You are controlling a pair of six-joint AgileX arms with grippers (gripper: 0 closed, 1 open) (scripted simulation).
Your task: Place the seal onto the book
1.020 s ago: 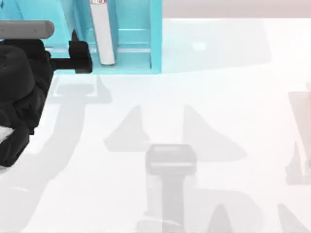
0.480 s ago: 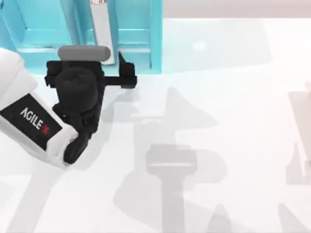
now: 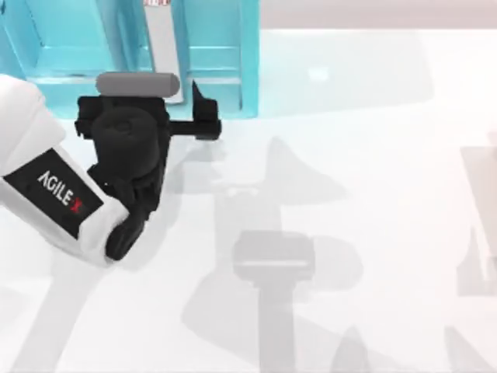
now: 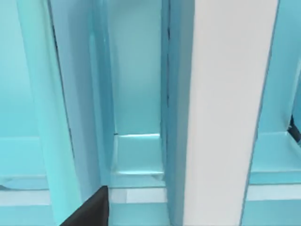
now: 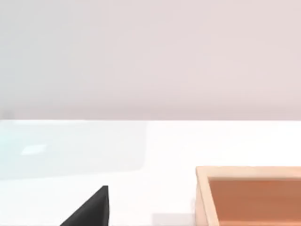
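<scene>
The book [image 3: 163,48] stands upright in the teal shelf unit [image 3: 250,62] at the back left, its whitish spine [image 4: 230,113] facing out. My left gripper [image 3: 180,105] is right in front of that spine, open. One dark fingertip [image 4: 91,209] is beside the spine and the other fingertip [image 4: 296,129] is at the far side. An orange-brown block with a pale rim [image 5: 249,197] lies close to my right gripper. I cannot tell whether it is the seal. One dark fingertip [image 5: 91,209] of the right gripper shows above the table.
The shelf unit's teal dividers [image 4: 75,117] stand close on either side of the book. The white table [image 3: 365,155] stretches to the right of the shelf, crossed by grey arm shadows [image 3: 272,264].
Over the last second the left arm swung right along the shelf front to the book. In the last half second it only crept slightly right.
</scene>
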